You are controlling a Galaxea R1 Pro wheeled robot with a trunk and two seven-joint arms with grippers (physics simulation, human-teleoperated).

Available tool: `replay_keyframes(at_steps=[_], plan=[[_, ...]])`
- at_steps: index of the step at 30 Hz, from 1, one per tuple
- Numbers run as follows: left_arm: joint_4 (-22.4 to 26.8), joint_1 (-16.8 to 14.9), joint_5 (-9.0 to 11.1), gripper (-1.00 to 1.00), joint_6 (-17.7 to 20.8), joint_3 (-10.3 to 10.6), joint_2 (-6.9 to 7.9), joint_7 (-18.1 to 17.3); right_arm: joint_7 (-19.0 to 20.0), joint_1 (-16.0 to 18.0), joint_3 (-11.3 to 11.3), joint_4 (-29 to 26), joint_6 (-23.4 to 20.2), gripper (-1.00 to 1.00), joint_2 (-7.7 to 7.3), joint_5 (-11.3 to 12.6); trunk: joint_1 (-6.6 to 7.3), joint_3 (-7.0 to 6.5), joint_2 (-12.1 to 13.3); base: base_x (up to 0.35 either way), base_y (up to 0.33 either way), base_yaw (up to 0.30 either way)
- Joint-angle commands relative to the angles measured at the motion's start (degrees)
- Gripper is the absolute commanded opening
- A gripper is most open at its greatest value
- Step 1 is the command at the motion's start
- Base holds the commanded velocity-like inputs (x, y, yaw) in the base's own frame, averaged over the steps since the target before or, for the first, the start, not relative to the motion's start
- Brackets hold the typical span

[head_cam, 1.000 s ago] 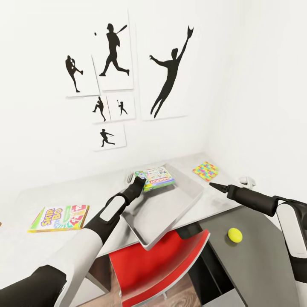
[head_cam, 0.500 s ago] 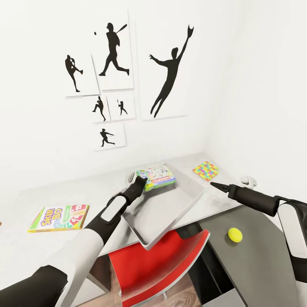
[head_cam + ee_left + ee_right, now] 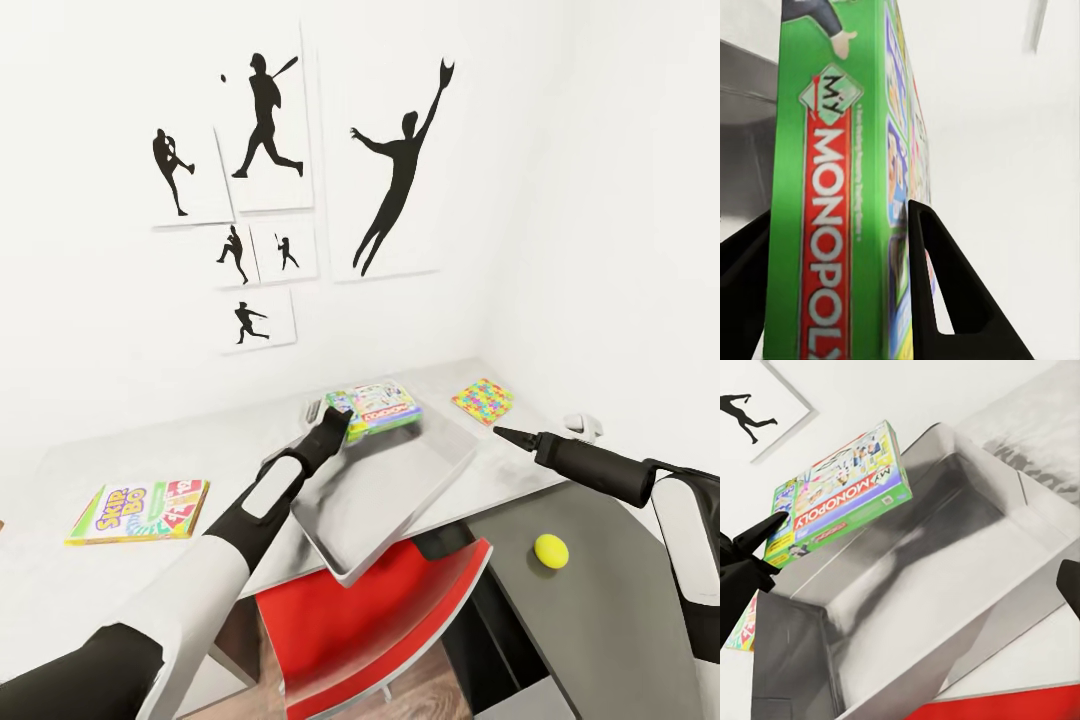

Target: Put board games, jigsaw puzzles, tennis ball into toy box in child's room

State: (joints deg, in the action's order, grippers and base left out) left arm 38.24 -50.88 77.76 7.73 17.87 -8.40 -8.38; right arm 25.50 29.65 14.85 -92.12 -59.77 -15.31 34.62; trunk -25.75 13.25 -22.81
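My left gripper (image 3: pixel 335 425) was clamped on the Monopoly box (image 3: pixel 378 408) by one edge over the toy box (image 3: pixel 420 495); it could've pivoted, caught the rim. Right gripper (image 3: pixel 500 433): open, empty.

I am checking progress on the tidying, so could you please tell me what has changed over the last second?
The left gripper, shut on the green-edged Monopoly box, has carried it farther over the pale grey toy box. The right gripper, yellow-green ball and puzzle slab stayed put.

Green-edged Monopoly box (image 3: pixel 378 408) held tilted above pale grey toy box (image 3: pixel 400 500) far rim, Skip-Bo box (image 3: pixel 138 510) flat on desk (image 3: pixel 60 580), puzzle slab (image 3: pixel 482 400) near corner, tennis ball (image 3: pixel 550 550) on dark wing
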Motion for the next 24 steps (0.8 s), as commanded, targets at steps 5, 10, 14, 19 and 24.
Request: replay_keyframes(at_steps=[5, 10, 14, 19, 24], plan=[[0.2, -0.1, 0.7, -1.0, 0.0, 0.1, -0.66, 0.2, 0.6, 0.1, 0.1, -0.1, -0.2, 1.0, -0.04, -0.5, -0.03, 0.11, -0.1, 0.0, 0.0, 0.0], [0.4, -0.2, 1.5, -1.0, -0.1, 0.1, -1.0, 0.6, 0.6, 0.0, 0.1, -0.1, -0.2, 1.0, -0.06, -0.5, -0.03, 0.11, -0.1, 0.0, 0.0, 0.0], [0.4, -0.2, 2.3, -1.0, -0.2, 0.1, -1.13, 0.7, 0.6, 0.0, 0.1, -0.2, -0.2, 1.0, -0.06, -0.5, -0.03, 0.11, -0.1, 0.0, 0.0, 0.0], [0.4, -0.3, 3.3, -1.0, -0.3, 0.1, -1.25, 1.6, 0.6, 0.0, 0.1, -0.2, -0.2, 1.0, -0.07, -0.5, -0.03, 0.11, -0.1, 0.0, 0.0, 0.0], [0.4, -0.3, 4.9, -1.0, -0.4, 0.1, -1.42, 3.8, 0.6, 0.0, 0.1, -0.2, -0.2, 1.0, -0.07, -0.5, -0.03, 0.11, -0.1, 0.0, 0.0, 0.0]])
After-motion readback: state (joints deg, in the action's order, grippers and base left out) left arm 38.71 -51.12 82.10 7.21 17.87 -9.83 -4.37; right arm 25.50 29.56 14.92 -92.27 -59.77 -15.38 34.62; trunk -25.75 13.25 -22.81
